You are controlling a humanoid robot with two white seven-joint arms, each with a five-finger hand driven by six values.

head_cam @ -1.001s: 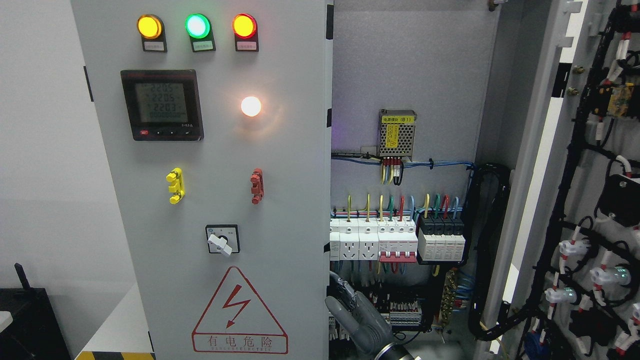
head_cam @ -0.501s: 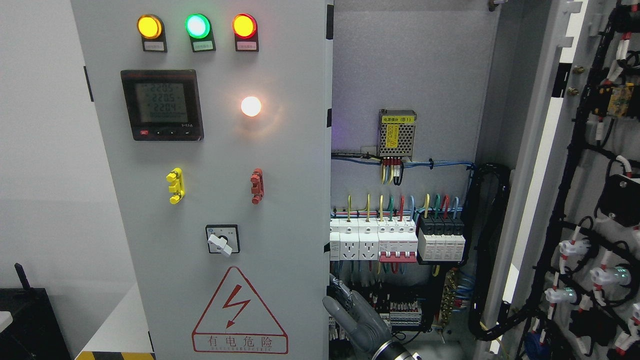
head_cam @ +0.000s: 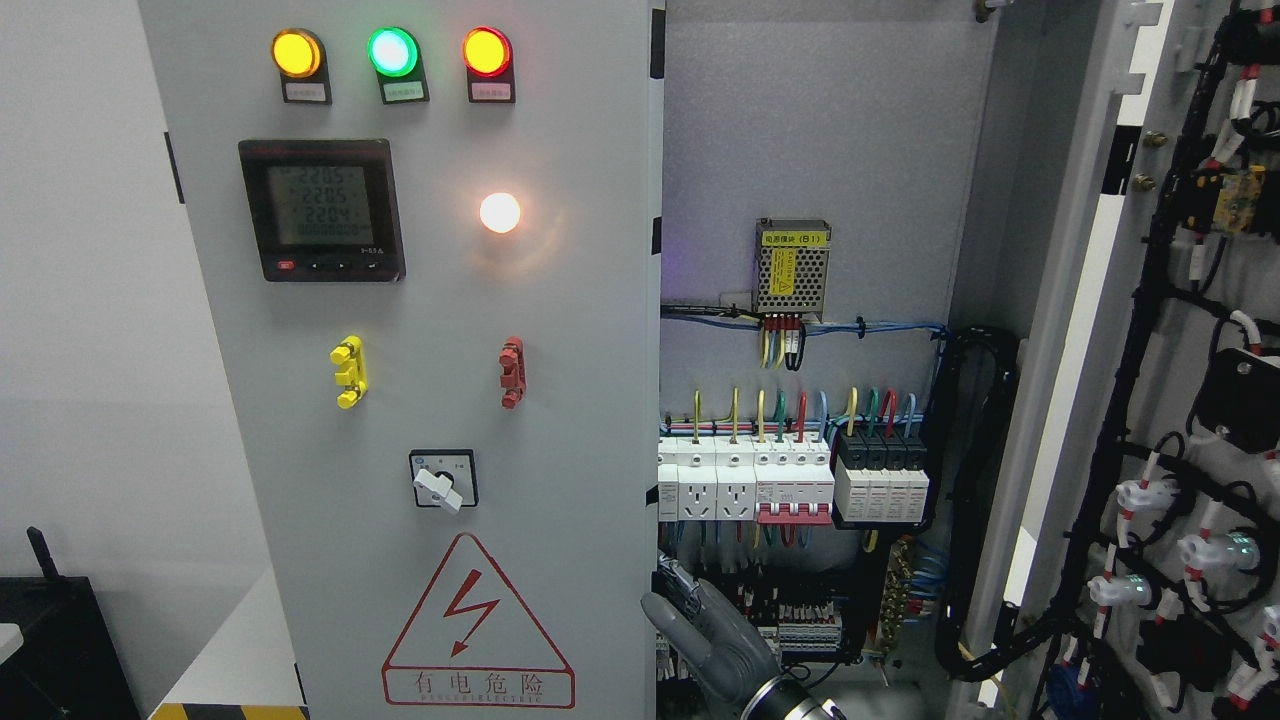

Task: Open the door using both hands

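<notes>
Three lit lamps (head_cam: 394,52) above the left door's (head_cam: 560,400) "有电危险" triangle (head_cam: 478,625).

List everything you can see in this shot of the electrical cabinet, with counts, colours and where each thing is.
Left cabinet door: 1, grey, closed, left half.
Indicator lamps: 3, yellow, green, red, top of that door.
Digital meter: 1, black, lit display, below the lamps.
White lamp: 1, lit, right of the meter.
Handles: 2, yellow at left, red at right, mid door.
Rotary switch: 1, white knob on black plate, below the handles.
Warning triangle: 1, red, door bottom.
Power supply: 1, metal mesh, on the cabinet back wall.
Breakers: one row, white and black, below the supply.
Right door: 1, swung open, wiring inside.
Robot hand: 1, grey, bottom centre by the left door's edge.
</notes>
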